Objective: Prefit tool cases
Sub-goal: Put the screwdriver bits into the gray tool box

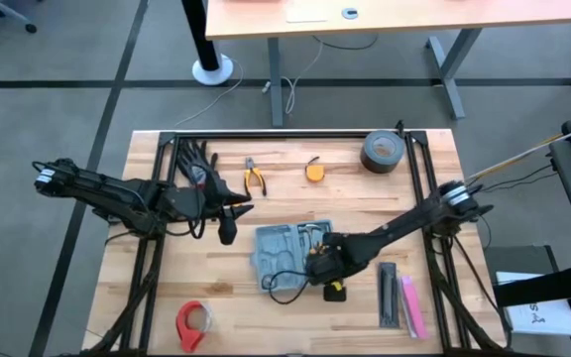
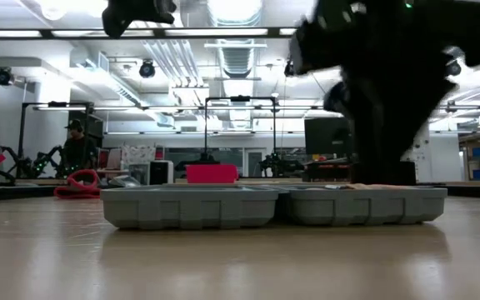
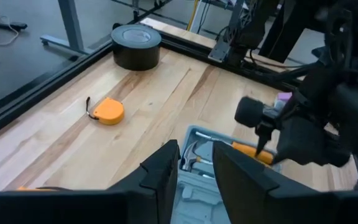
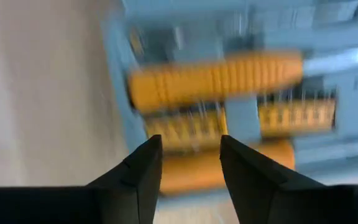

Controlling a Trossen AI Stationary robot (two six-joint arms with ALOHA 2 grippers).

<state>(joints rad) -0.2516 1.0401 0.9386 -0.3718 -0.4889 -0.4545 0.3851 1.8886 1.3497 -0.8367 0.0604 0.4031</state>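
No brand or writing can be read on anything here. The tool case (image 1: 287,253) lies open and flat near the middle of the table (image 1: 295,193), grey tray up. The right claw (image 1: 323,268) sits over the case's right half, fingers a narrow gap apart and holding nothing; its wrist view is smeared, showing only orange-handled tools (image 4: 216,78) in the slots just beyond the fingertips. The left claw (image 1: 228,233) hovers just left of the case, fingers narrowly parted and empty. In the low view the dark right arm (image 2: 382,92) stands above and behind the near rim of the case's right half.
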